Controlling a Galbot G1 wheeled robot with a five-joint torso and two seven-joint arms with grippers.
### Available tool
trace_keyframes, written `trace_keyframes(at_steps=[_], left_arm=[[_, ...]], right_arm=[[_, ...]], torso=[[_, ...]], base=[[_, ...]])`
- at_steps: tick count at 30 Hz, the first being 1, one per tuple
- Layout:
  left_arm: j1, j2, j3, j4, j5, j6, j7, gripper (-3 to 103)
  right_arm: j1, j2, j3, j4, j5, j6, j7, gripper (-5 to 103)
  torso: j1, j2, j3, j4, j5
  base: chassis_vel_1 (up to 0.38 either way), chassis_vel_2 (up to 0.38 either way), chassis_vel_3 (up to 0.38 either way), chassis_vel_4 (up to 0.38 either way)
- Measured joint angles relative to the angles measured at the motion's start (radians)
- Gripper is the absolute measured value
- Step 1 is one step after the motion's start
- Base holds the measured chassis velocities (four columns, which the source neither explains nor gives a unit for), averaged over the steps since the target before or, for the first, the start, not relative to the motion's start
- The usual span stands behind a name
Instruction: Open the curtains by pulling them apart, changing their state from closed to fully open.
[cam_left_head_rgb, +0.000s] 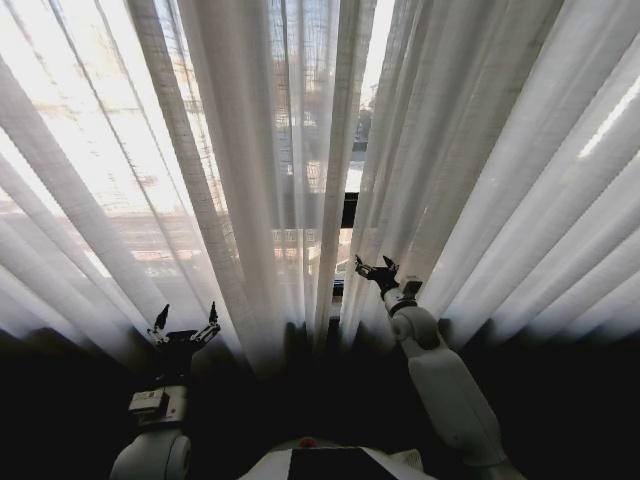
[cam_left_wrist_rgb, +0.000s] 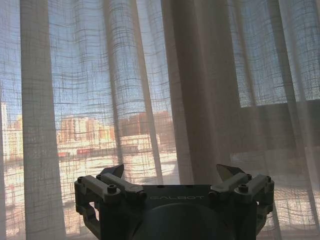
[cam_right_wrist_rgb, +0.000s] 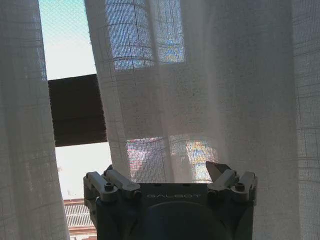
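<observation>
Hanging across the whole window, the curtains (cam_left_head_rgb: 250, 180) are parted only by a narrow gap at 12 o'clock, where a dark frame bar (cam_left_head_rgb: 349, 210) shows through. At 7 o'clock the left gripper (cam_left_head_rgb: 186, 322) points at the left panel (cam_left_wrist_rgb: 125, 90), fingers spread wide and holding nothing. At 5 o'clock the right gripper (cam_left_head_rgb: 372, 267) reaches the right panel's (cam_right_wrist_rgb: 225, 90) inner edge, fingers also wide, gripping no fabric.
</observation>
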Motion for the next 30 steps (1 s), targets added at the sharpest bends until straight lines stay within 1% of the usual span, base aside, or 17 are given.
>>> trace_keyframes(at_steps=[1, 2, 5, 7, 10, 11, 13, 14, 16, 17, 19, 20, 21, 22, 24, 25, 30], left_arm=[[-0.001, 0.000, 0.000, 0.001, 0.000, 0.000, 0.000, 100], [-0.001, 0.000, 0.000, 0.001, 0.000, 0.000, 0.000, 100], [-0.004, 0.002, 0.002, 0.002, 0.000, 0.000, 0.000, 100], [-0.005, 0.002, 0.003, 0.004, 0.000, 0.000, 0.000, 100], [-0.005, 0.002, 0.005, 0.009, 0.001, 0.001, 0.000, 100], [-0.005, 0.002, 0.005, 0.009, 0.001, 0.001, 0.000, 100], [-0.005, 0.002, 0.005, 0.012, 0.002, 0.000, 0.000, 100], [-0.004, 0.002, 0.005, 0.013, 0.002, 0.000, 0.000, 100], [-0.005, 0.002, 0.005, 0.015, 0.002, -0.001, 0.000, 100], [-0.005, 0.002, 0.005, 0.015, 0.002, -0.001, 0.000, 100], [-0.005, 0.004, 0.005, 0.015, 0.003, -0.001, 0.000, 100], [-0.006, 0.005, 0.005, 0.015, 0.003, -0.001, 0.000, 100], [-0.007, 0.006, 0.005, 0.015, 0.002, -0.001, 0.000, 100], [-0.007, 0.006, 0.005, 0.015, 0.002, -0.001, 0.000, 100], [-0.008, 0.009, 0.005, 0.015, 0.001, 0.000, 0.000, 100], [-0.008, 0.011, 0.005, 0.014, -0.001, 0.000, 0.000, 100], [-0.008, 0.010, 0.004, 0.016, -0.009, 0.002, 0.000, 100]], right_arm=[[0.000, 0.001, 0.000, 0.000, 0.000, 0.000, 0.001, 85], [0.000, 0.001, 0.000, 0.000, 0.000, 0.000, 0.001, 85], [-0.003, 0.008, 0.000, 0.002, 0.000, 0.001, 0.001, 69], [-0.004, 0.011, 0.000, 0.002, -0.001, 0.001, 0.001, 69], [-0.007, 0.018, -0.003, 0.007, -0.003, 0.002, 0.001, 51], [-0.007, 0.018, -0.003, 0.007, -0.003, 0.002, 0.001, 51], [-0.013, 0.022, -0.006, 0.013, -0.005, 0.002, 0.000, 41], [-0.015, 0.023, -0.007, 0.016, -0.006, 0.003, 0.000, 41], [-0.023, 0.025, -0.007, 0.023, -0.007, 0.003, -0.001, 30], [-0.023, 0.025, -0.007, 0.023, -0.007, 0.003, -0.001, 30], [-0.029, 0.026, -0.007, 0.030, -0.007, 0.004, -0.002, 19], [-0.031, 0.026, -0.007, 0.033, -0.008, 0.004, -0.002, 19], [-0.033, 0.025, -0.007, 0.036, -0.008, 0.004, -0.002, 14], [-0.033, 0.025, -0.007, 0.036, -0.008, 0.004, -0.002, 14], [-0.035, 0.023, -0.007, 0.042, -0.008, 0.004, -0.002, 3], [-0.036, 0.022, -0.009, 0.045, -0.008, 0.004, -0.002, 1], [-0.042, 0.017, -0.013, 0.057, -0.008, 0.004, -0.001, 0]], torso=[[0.000, 0.000, 0.000, -0.0001, 0.0000], [0.000, 0.000, 0.000, -0.0001, 0.0000], [0.000, 0.000, 0.000, 0.0000, 0.0000], [0.000, 0.000, 0.000, 0.0000, 0.0000], [0.000, 0.000, 0.000, 0.0000, -0.0001], [0.000, 0.000, 0.000, 0.0000, -0.0001], [0.000, 0.000, 0.000, 0.0000, 0.0000], [0.000, 0.000, 0.000, 0.0000, 0.0000], [0.000, 0.000, 0.000, 0.0000, -0.0001], [0.000, 0.000, 0.000, 0.0000, -0.0001], [0.000, 0.000, 0.000, 0.0000, -0.0001], [0.000, 0.000, 0.000, 0.0000, -0.0001], [0.000, 0.000, 0.000, 0.0000, -0.0001], [0.000, 0.000, 0.000, 0.0000, -0.0001], [0.000, 0.000, 0.000, 0.0000, 0.0000], [0.000, 0.000, 0.000, 0.0000, 0.0000], [0.000, 0.000, 0.000, 0.0000, -0.0001]], base=[[0.000, 0.000, 0.000, 0.000], [0.000, 0.000, 0.000, 0.000], [0.000, 0.000, 0.000, 0.000], [0.000, 0.000, 0.000, 0.000], [0.000, 0.000, 0.000, 0.000], [0.000, 0.000, 0.000, 0.000], [0.000, 0.000, 0.000, 0.000], [0.000, 0.000, 0.000, 0.000], [0.000, 0.000, 0.000, 0.000], [0.000, 0.000, 0.000, 0.000], [0.000, 0.000, 0.000, 0.000], [0.000, 0.000, 0.000, 0.000], [0.000, 0.000, 0.000, 0.000], [0.000, 0.000, 0.000, 0.000], [0.000, 0.000, 0.000, 0.000], [0.000, 0.000, 0.000, 0.000], [0.000, 0.000, 0.000, 0.000]])
